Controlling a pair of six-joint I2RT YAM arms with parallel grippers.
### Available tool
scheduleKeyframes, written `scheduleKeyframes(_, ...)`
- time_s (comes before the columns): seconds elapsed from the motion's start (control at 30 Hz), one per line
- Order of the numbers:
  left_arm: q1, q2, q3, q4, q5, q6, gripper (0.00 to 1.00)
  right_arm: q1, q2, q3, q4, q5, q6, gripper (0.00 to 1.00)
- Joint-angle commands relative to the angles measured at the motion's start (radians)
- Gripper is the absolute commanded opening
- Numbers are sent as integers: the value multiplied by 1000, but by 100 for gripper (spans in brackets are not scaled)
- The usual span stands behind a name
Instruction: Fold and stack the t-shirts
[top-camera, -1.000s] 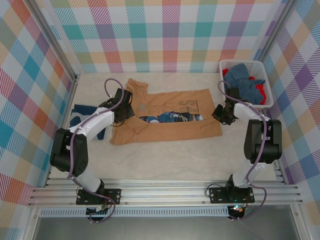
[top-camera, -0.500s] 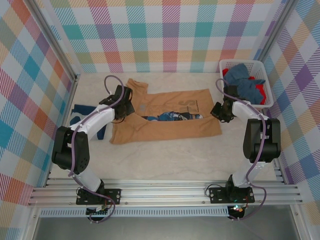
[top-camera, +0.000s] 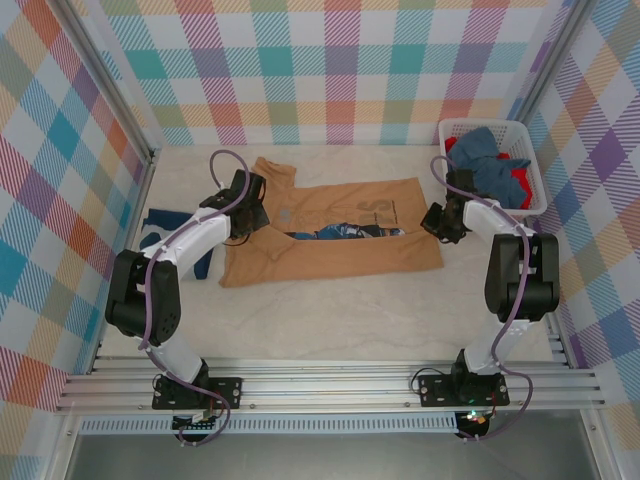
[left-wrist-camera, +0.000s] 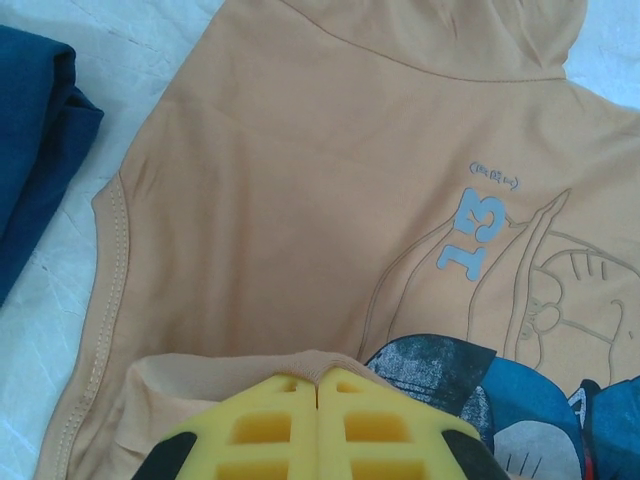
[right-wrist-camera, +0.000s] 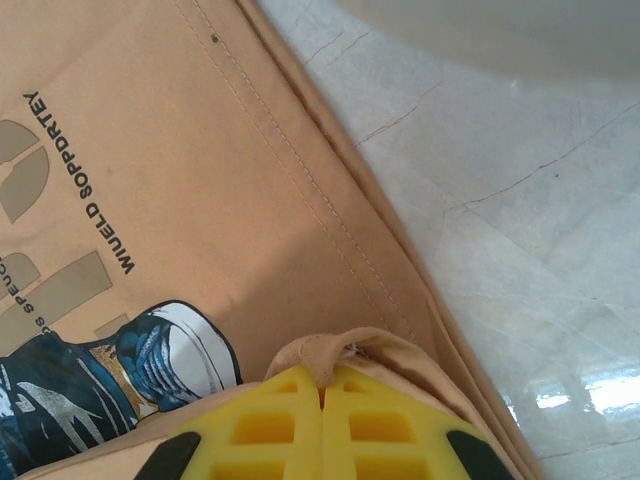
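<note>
**Both pincers pull the fold toward 12 o'clock**

Both pincers have moved a little toward 12 o'clock since a second ago. The strip of blue picture showing between the two layers of the tan t-shirt (top-camera: 330, 260) has grown thinner.

The left pincer (top-camera: 250, 210) is at the shirt's 9 o'clock end, near the collar. Its yellow fingers (left-wrist-camera: 270, 430) have square holes like a waffle. They are pressed together on a small bunch of soft tan cloth. The right pincer (top-camera: 438, 220) is at the 3 o'clock end. Its yellow fingers (right-wrist-camera: 260, 430) pinch a little bump of the stitched hem in the same way.

The tan t-shirt lies in the middle of the table (top-camera: 350, 330), stretched long from 9 to 3 o'clock. Its plain near flap is folded up over the front. The cloth is smooth with few wrinkles. On it are a pale number, thin drawn lines and a blue-and-white picture. Dark letters run beside two rows of stitches.

The navy t-shirt (top-camera: 165, 222) lies folded just beside the tan one, at its 9 o'clock. A white plastic basket (top-camera: 537, 200) full of little holes stands at the table's 2 o'clock corner. A crumpled blue t-shirt (top-camera: 488, 165) and a red t-shirt (top-camera: 518, 182) are heaped inside it. The table is pale like stone, with thin crack lines.
</note>
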Motion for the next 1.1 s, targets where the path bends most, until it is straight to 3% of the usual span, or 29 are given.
scheduleKeyframes(0.0,20,8,17,-25,-32,21,0,7,10,32,-15,23,12,0)
scheduleKeyframes(0.6,23,31,23,-26,-14,27,0,21,27,44,-19,23,7,0)
scheduleKeyframes(0.63,23,38,25,-31,-11,27,2,24,30,47,-21,22,4,7)
scheduleKeyframes(0.67,23,42,31,-39,-12,26,7,26,30,49,-24,24,3,12)
scheduleKeyframes(0.77,23,23,47,-83,-26,10,48,40,-8,44,-32,43,-11,27)
scheduleKeyframes(0.83,22,-15,50,-130,-57,-9,63,46,-58,30,-41,58,-14,33)
scheduleKeyframes(0.93,30,-107,25,-215,-105,-54,69,45,-147,-9,-66,77,-8,40)
scheduleKeyframes(1.07,65,-288,-150,-238,-32,-181,69,45,-304,-163,-78,84,26,43)
